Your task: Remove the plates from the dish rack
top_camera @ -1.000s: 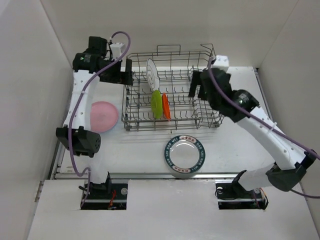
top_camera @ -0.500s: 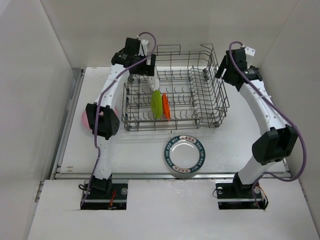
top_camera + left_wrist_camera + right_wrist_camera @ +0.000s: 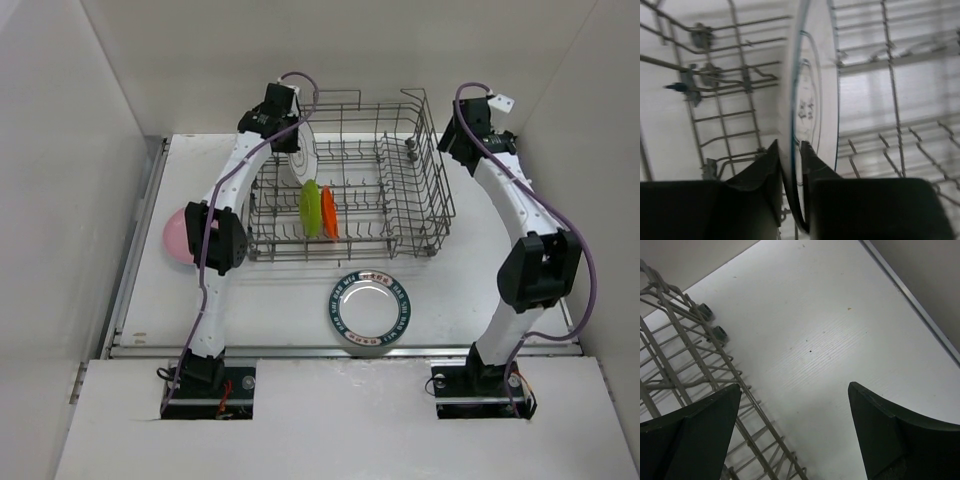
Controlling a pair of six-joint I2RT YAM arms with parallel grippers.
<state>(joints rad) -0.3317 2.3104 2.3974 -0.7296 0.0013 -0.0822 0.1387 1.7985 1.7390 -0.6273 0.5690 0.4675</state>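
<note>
The grey wire dish rack stands at the middle back of the table. A white plate with a printed centre stands upright at its back left, and my left gripper is shut on that plate's rim. In the left wrist view the fingertips pinch the plate's edge. A lime green plate and an orange plate stand together between the tines. My right gripper hangs open at the rack's far right corner, over bare table beside the rack's wires.
A pink plate lies on the table left of the rack, partly behind the left arm's elbow. A white teal-rimmed plate lies flat in front of the rack. White walls close in the back and both sides.
My left arm swung in from the rack's left side and shut on the white plate. My right arm pulled back from over the rack to its far right corner.
</note>
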